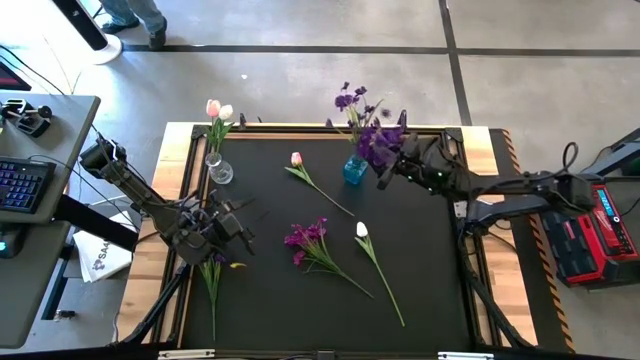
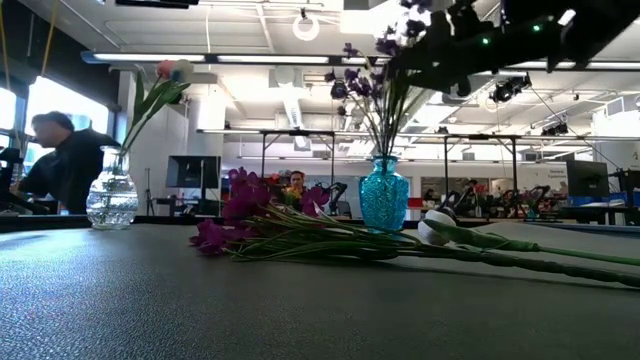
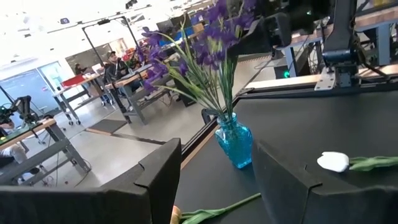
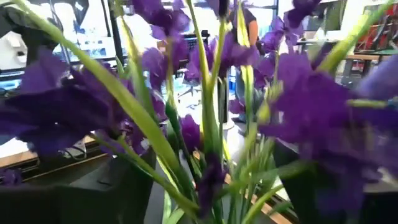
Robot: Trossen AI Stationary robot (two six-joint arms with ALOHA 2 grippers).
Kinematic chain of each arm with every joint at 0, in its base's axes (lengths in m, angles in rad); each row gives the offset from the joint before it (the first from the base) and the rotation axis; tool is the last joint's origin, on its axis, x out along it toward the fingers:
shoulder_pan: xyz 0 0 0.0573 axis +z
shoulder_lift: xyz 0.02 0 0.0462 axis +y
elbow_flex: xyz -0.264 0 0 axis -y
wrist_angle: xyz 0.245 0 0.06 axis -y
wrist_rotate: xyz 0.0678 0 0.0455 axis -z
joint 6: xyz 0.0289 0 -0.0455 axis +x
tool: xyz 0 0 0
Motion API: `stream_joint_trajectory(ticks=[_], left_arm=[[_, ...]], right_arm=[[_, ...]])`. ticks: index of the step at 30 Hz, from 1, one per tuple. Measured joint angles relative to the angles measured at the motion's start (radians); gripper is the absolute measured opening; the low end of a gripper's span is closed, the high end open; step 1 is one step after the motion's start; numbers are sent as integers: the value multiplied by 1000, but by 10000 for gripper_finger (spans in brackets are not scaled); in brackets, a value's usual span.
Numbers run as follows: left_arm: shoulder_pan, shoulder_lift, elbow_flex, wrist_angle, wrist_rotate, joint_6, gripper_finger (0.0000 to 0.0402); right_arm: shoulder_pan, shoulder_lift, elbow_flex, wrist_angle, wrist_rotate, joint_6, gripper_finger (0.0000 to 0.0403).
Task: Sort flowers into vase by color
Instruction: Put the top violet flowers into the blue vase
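Note:
A blue vase [image 1: 354,170] [image 2: 384,195] at the table's far side holds purple flowers [image 1: 376,143] [image 4: 186,68]. My right gripper [image 1: 386,166] [image 4: 211,186] is open, its fingers on either side of their stems above the vase. A clear vase [image 1: 218,168] [image 2: 111,198] at far left holds a pink and a white tulip [image 1: 218,111]. Lying flat on the table are a pink tulip [image 1: 297,159], a magenta cluster [image 1: 305,238] [image 2: 235,215], a white tulip [image 1: 362,230] [image 3: 333,162] and a purple flower [image 1: 212,272]. My left gripper [image 1: 228,232] [image 3: 214,180] is open over the table's left part, holding nothing.
The table has a wooden border [image 1: 180,140] around its black mat. A red-and-black device [image 1: 585,235] sits at right and a desk with a keyboard [image 1: 20,185] at left. A person [image 2: 55,160] is beyond the table. Bare mat lies near the front edge.

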Motion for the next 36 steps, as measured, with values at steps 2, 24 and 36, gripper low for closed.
stream_joint_trajectory(ticks=[2,24,36], left_arm=[[0,0,0,22,0,24,184],[0,0,0,51,0,46,184],[1,0,0,51,51,55,184]], right_arm=[[-11,22,50,-42,-8,-1,314],[-96,185,715,-1037,-11,-35,321],[-168,178,799,-1161,-98,-37,321]])
